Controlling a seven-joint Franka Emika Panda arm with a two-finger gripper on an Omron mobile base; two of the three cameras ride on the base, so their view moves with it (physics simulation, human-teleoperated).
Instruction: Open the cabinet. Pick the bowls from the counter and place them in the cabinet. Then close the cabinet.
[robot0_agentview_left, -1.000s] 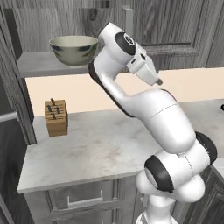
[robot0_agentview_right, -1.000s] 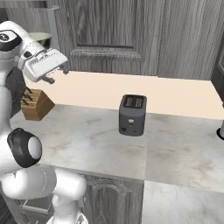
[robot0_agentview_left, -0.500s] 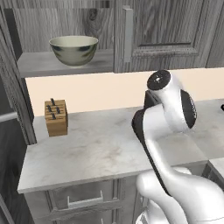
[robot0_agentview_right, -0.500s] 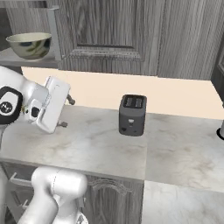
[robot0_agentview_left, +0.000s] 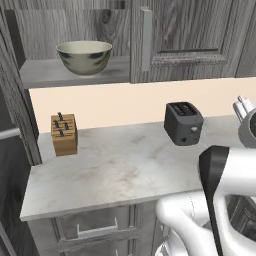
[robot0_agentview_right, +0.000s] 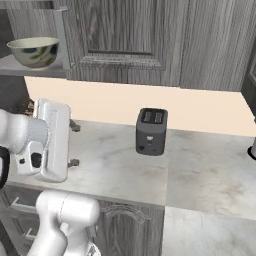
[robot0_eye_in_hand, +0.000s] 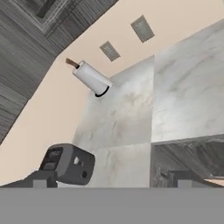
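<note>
1. Pincer (robot0_agentview_right: 72, 144): your two fingers stand wide apart with nothing between them. You see the hand in the right base view, low at the left, above the counter's (robot0_agentview_right: 200, 170) front part, fingers pointing to the right, along the counter. In the hand view the finger tips sit far apart at the bottom edge, again with nothing held.

2. Olive bowl (robot0_agentview_left: 84, 57): it rests upright, mouth up, on the grey shelf of the cabinet (robot0_agentview_left: 190, 35), behind the open left door. It is round, so it has no long axis to line up; its one axis runs straight up.

3. Second bowl: you do not have it in these pictures, so I cannot tell where it lies.

4. Counter contents: a knife block (robot0_agentview_left: 64, 134) at the left near the wall, a dark toaster (robot0_agentview_left: 183, 122) well to its right, a paper towel roll (robot0_eye_in_hand: 92, 78) further along in the hand view.

5. Step in hand, as a judgement: one bowl is stored, the cabinet is open, and your empty hand looks along the counter to the right. You are most likely between bowls, heading for the second one.

6. Next move calls for: find the marbled bowl first, then come down over its rim with fingers spread and pinch one wall.

7. Left to do: store that bowl, then shut the doors.
</note>
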